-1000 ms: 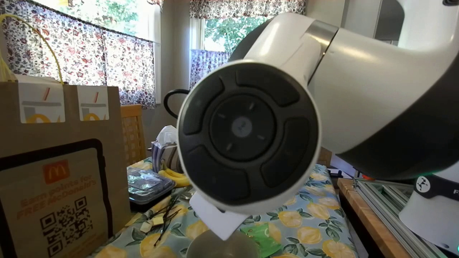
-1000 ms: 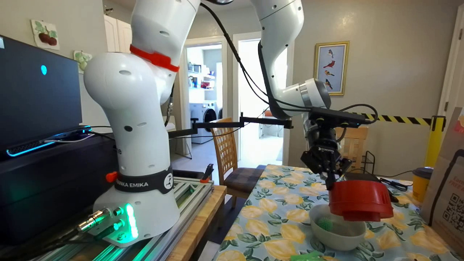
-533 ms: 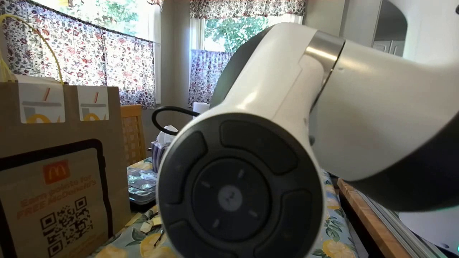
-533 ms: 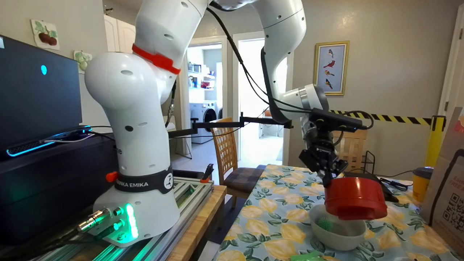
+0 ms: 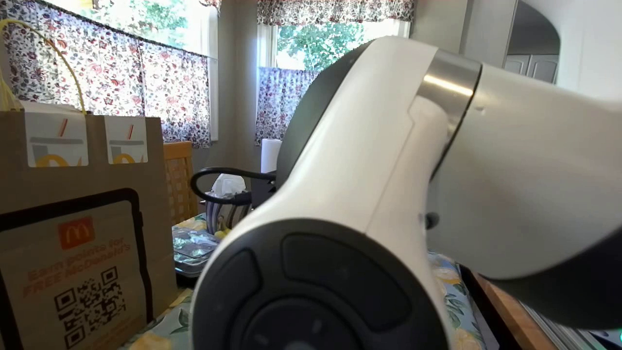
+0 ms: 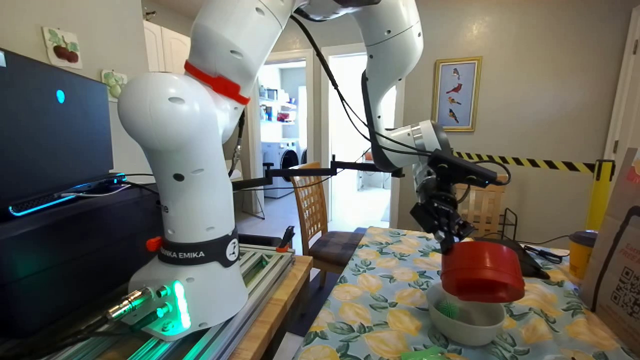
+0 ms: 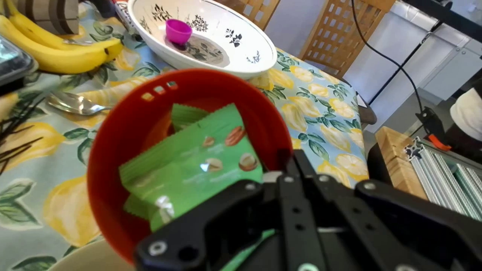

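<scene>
My gripper (image 7: 295, 160) is shut on the wall of a round red container (image 7: 109, 158), at the right of it in the wrist view. Several green packets with nut pictures (image 7: 203, 158) lie in the container. In an exterior view the gripper (image 6: 446, 246) holds the red container (image 6: 482, 272) in the air, a little tilted, above the rear of a pale bowl (image 6: 470, 330). A green spiky ball (image 6: 446, 310) lies in that bowl. The bowl's rim (image 7: 94, 259) shows at the lower left of the wrist view. The arm hides gripper, container and bowl in an exterior view.
A large white patterned bowl (image 7: 241, 37) holds a pink cup (image 7: 179, 31). Bananas (image 7: 67, 56) and a spoon (image 7: 77, 104) lie nearby. A paper bag (image 5: 87, 194) and a yellow cup (image 6: 582, 257) stand on the table. A green packet (image 6: 425, 354) lies before the pale bowl.
The gripper and red container have shifted left and tilted more in an exterior view, still over the pale bowl. The arm's round end has moved down and closer in an exterior view.
</scene>
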